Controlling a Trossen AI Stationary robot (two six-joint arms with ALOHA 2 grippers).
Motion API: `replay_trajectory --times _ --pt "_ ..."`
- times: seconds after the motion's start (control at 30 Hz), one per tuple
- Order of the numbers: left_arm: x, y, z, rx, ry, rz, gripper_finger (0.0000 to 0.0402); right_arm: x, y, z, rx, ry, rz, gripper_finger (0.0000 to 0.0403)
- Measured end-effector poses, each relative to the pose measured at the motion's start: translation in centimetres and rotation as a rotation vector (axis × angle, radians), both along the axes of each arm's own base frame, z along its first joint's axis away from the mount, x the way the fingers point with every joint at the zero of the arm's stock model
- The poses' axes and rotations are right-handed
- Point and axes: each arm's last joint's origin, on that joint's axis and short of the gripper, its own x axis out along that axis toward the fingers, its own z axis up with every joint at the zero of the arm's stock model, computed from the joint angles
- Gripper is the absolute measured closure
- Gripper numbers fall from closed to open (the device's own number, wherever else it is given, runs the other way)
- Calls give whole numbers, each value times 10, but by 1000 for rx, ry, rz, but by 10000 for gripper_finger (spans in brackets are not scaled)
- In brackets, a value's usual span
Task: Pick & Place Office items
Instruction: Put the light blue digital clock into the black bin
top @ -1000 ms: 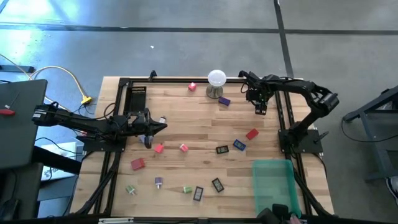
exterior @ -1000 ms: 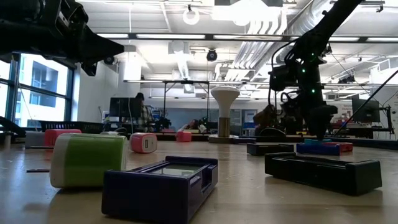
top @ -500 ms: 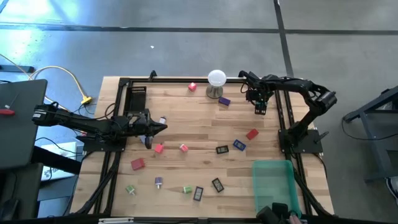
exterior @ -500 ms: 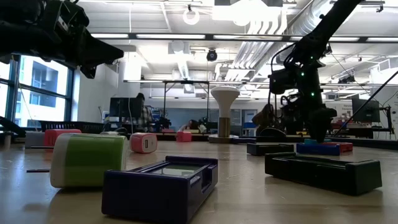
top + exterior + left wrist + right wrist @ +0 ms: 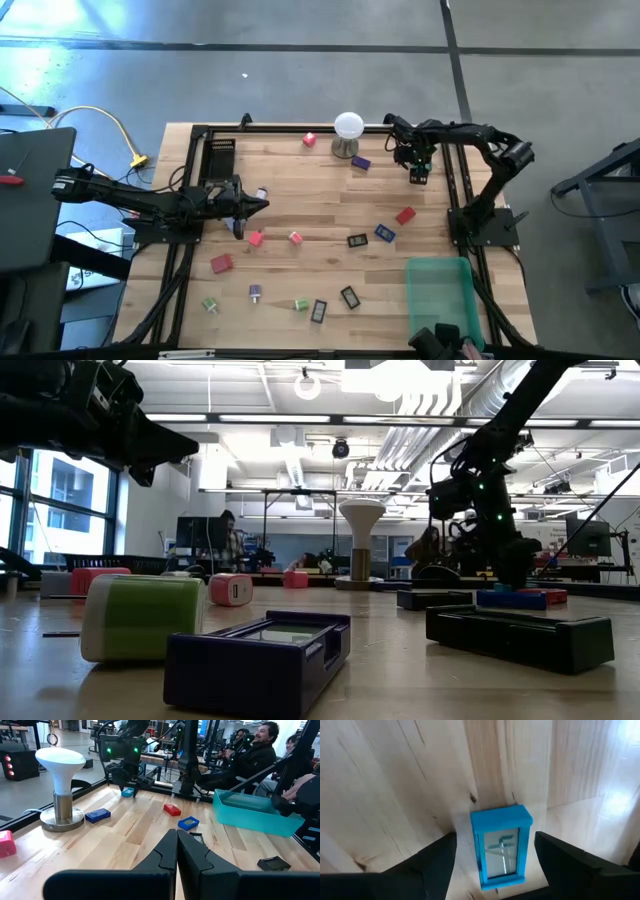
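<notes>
Between parted right end effector (image 5: 495, 870) fingers, on wood: sm. bright-blue rect. block (image 5: 501, 846) w/ clear window, untouched.

lamp (image 5: 348, 129) — table's (image 5: 300, 200) far edge | bin (image 5: 440, 290) — near-right corner

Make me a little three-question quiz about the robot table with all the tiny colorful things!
1. True or false: the right gripper is open above a light blue piece.
2. What stands beside the purple piece? A) white ball lamp B) cup
3. What color is the bin by the right arm?

Key: 1 true; 2 A; 3 teal green.
</notes>
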Motion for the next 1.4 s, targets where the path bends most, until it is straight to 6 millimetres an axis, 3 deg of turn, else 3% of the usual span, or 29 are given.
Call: replay_trajectory --times 0.17,0.47,0.73,0.93,1.4 --pt "0 0 -1 1 5 0 401 0 0 0 7 -3 -2 177" --pt "0 0 -1 1 13 -4 401 0 -2 0 -43 29 24 273" --pt "0 0 -2 2 19 -4 401 0 -1 0 -54 54 8 258" --pt "0 0 -2 2 19 -3 401 6 8 3 -132 162 31 276" --pt "0 0 -2 -16 16 -3 401 21 46 39 -216 106 107 276"
